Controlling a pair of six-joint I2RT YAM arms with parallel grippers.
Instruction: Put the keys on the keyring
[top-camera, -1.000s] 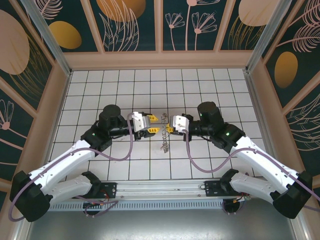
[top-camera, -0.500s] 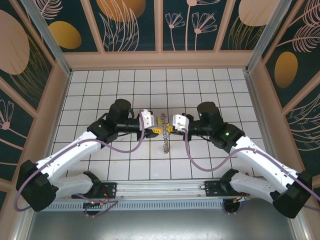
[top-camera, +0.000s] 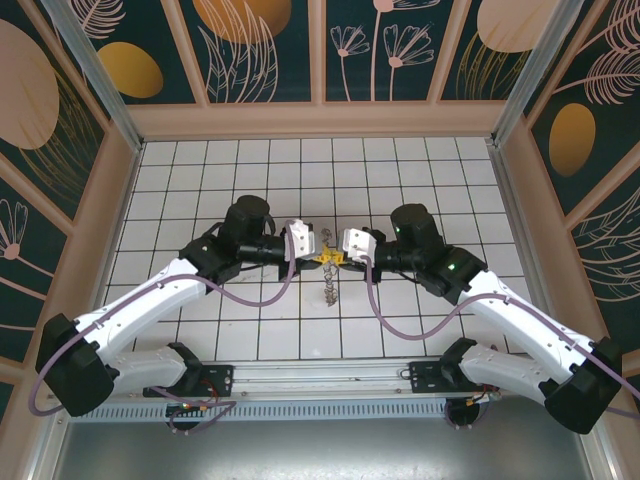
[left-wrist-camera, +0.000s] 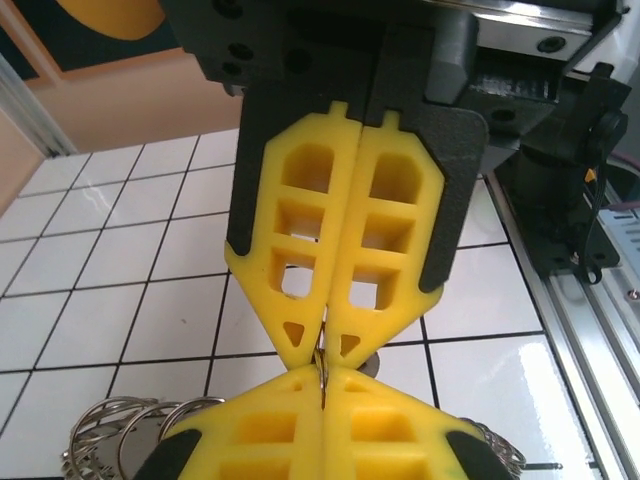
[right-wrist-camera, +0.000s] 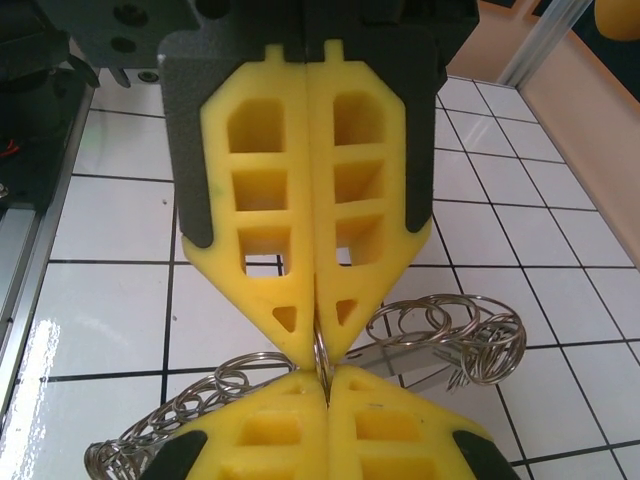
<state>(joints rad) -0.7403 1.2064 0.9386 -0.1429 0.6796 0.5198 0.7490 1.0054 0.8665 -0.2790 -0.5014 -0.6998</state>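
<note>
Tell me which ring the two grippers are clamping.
The single thin ring, edge-on where left gripper and right gripper tips meet; the ring bunch at right and ring chain at lower left are ungripped.

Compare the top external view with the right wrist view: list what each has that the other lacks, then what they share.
Top external view's own: the white left arm and right arm along their whole length, and the flower-patterned walls.
Right wrist view's own: a thin silvery wire loop pinched between yellow fingertips, and the separate coils of the silvery ring cluster.
Shared: the left gripper and right gripper, both shut, tip to tip over the white tiled floor.
</note>
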